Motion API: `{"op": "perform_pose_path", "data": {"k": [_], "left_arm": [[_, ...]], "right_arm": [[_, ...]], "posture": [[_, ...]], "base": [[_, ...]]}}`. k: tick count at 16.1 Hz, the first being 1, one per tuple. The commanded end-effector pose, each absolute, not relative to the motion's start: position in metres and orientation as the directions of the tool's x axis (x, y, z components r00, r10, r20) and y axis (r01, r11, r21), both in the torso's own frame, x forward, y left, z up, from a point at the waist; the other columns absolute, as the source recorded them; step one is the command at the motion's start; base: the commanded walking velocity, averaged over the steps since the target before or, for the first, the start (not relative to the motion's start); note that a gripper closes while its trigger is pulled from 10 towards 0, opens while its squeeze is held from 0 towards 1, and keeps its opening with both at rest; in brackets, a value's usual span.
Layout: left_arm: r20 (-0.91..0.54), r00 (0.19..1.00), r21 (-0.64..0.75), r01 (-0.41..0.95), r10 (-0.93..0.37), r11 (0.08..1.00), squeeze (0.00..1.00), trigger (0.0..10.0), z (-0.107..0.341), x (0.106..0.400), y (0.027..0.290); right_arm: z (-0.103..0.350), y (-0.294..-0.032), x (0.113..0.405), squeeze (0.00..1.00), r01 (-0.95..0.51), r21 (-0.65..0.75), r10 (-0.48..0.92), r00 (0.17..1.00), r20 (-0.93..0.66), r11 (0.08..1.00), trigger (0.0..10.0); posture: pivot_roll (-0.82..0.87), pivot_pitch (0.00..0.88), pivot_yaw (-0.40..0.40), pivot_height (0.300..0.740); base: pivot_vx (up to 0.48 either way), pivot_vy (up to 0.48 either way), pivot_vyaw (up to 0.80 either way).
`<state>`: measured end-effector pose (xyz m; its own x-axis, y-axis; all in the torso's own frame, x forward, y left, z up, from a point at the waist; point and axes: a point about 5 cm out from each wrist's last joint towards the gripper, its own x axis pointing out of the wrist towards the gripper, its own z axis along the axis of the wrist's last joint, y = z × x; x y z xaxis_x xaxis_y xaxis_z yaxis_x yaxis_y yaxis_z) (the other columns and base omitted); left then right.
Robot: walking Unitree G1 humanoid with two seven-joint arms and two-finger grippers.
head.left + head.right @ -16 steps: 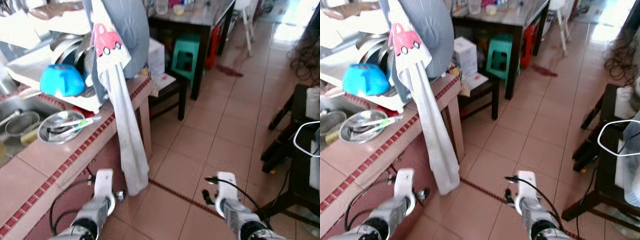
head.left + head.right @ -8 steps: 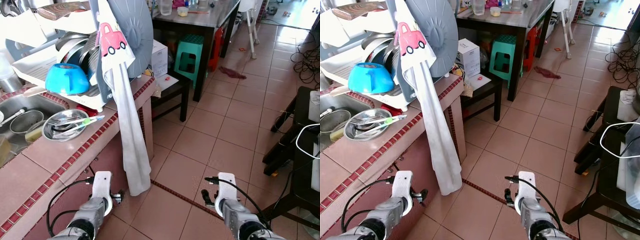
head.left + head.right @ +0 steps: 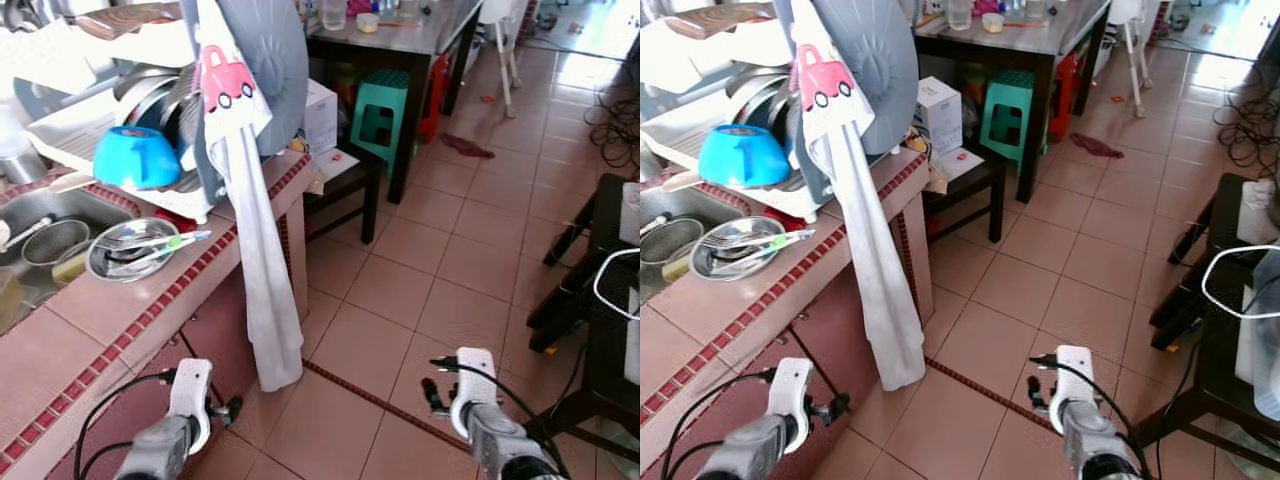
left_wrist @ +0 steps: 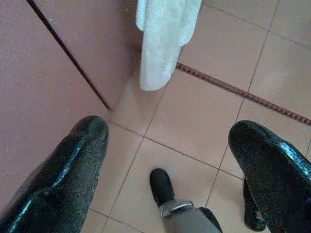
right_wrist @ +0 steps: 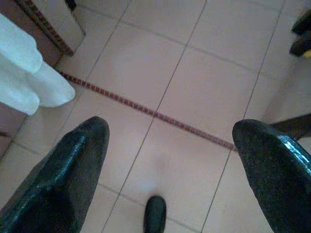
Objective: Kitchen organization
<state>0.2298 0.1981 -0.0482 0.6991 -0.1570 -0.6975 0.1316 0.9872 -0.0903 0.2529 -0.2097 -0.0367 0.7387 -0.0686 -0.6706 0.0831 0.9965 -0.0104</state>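
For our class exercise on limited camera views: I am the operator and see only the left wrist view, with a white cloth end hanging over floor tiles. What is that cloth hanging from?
Observer: The white towel hangs from the dish rack on the tiled counter, down the counter's side.
Operator: Anything on the counter beside it?
Observer: A steel bowl holding cutlery sits just in front of the rack.
Operator: And in the rack?
Observer: A blue bowl lies upturned there.
Operator: What is my right gripper doing?
Observer: The right gripper is open over bare floor tiles, holding nothing.
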Motion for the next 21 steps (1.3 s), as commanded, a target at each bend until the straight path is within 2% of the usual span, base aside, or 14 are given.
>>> {"op": "perform_pose_path", "data": {"k": [1, 4, 6, 9, 10, 12, 14, 16, 17, 21], "left_arm": [[-0.667, 0.723, -0.091, 0.16, -0.18, 0.983, 0.0, 10.0, -0.042, 0.235, 0.196], [-0.512, 0.831, -0.066, 0.216, -0.219, 0.974, 0.0, 10.0, -0.008, 0.228, 0.187], [-0.349, 0.911, 0.0, 0.232, -0.217, 0.973, 0.0, 10.0, 0.022, 0.229, 0.19], [-0.257, 0.949, 0.006, 0.19, -0.182, 0.982, 0.0, 10.0, 0.045, 0.237, 0.195], [-0.203, 0.968, 0.043, 0.157, -0.145, 0.987, 0.0, 10.0, 0.063, 0.246, 0.196], [-0.17, 0.976, 0.069, 0.15, -0.136, 0.986, 0.0, 10.0, 0.072, 0.25, 0.194], [-0.128, 0.978, 0.089, 0.174, -0.162, 0.981, 0.0, 10.0, 0.094, 0.253, 0.181], [-0.138, 0.977, 0.113, 0.18, -0.163, 0.977, 0.0, 10.0, 0.1, 0.259, 0.17], [-0.118, 0.977, 0.072, 0.188, -0.179, 0.98, 0.0, 10.0, 0.105, 0.262, 0.164], [-0.034, 0.985, 0.058, 0.169, -0.168, 0.984, 0.0, 10.0, 0.127, 0.268, 0.151]], "right_arm": [[-0.036, -0.211, 0.253, 0.0, 0.072, -0.008, -0.06, 0.75, -0.658, 0.997, 10.0], [-0.017, -0.217, 0.256, 0.0, 0.001, -0.015, -0.01, 0.832, -0.555, 1.0, 10.0], [0.006, -0.21, 0.262, 0.0, -0.062, 0.052, 0.079, 0.888, -0.453, 0.997, 10.0], [0.033, -0.204, 0.275, 0.0, -0.109, 0.036, 0.115, 0.93, -0.35, 0.993, 10.0], [0.057, -0.201, 0.283, 0.0, -0.119, 0.017, 0.119, 0.961, -0.248, 0.993, 10.0], [0.067, -0.2, 0.284, 0.0, -0.111, 0.029, 0.114, 0.972, -0.203, 0.993, 10.0], [0.093, -0.196, 0.27, 0.0, -0.16, 0.013, 0.16, 0.977, -0.137, 0.987, 10.0], [0.1, -0.197, 0.262, 0.0, -0.17, -0.021, 0.166, 0.978, -0.13, 0.985, 10.0], [0.1, -0.197, 0.263, 0.0, -0.168, -0.015, 0.165, 0.977, -0.134, 0.986, 10.0], [0.104, -0.186, 0.264, 0.0, -0.18, 0.0, 0.178, 0.975, -0.133, 0.984, 10.0]], "posture": [[-0.01, 0.009, 0.047, 0.74], [-0.01, 0.026, 0.042, 0.74], [-0.01, 0.034, 0.043, 0.74], [-0.01, 0.034, 0.05, 0.74], [-0.02, 0.031, 0.052, 0.74], [-0.02, 0.031, 0.056, 0.74], [-0.02, 0.034, 0.061, 0.74], [-0.03, 0.034, 0.065, 0.74], [-0.03, 0.033, 0.066, 0.74], [-0.03, 0.031, 0.069, 0.74]], "base": [[0.0, 0.0, 0.0], [0.0, 0.0, 0.0], [0.0, 0.0, 0.0], [0.0, 0.0, 0.0], [0.0, 0.0, 0.0], [0.0, 0.0, 0.0], [0.0, 0.0, 0.0], [0.0, 0.0, 0.0], [0.0, 0.0, 0.0], [0.0, 0.0, 0.72]]}}
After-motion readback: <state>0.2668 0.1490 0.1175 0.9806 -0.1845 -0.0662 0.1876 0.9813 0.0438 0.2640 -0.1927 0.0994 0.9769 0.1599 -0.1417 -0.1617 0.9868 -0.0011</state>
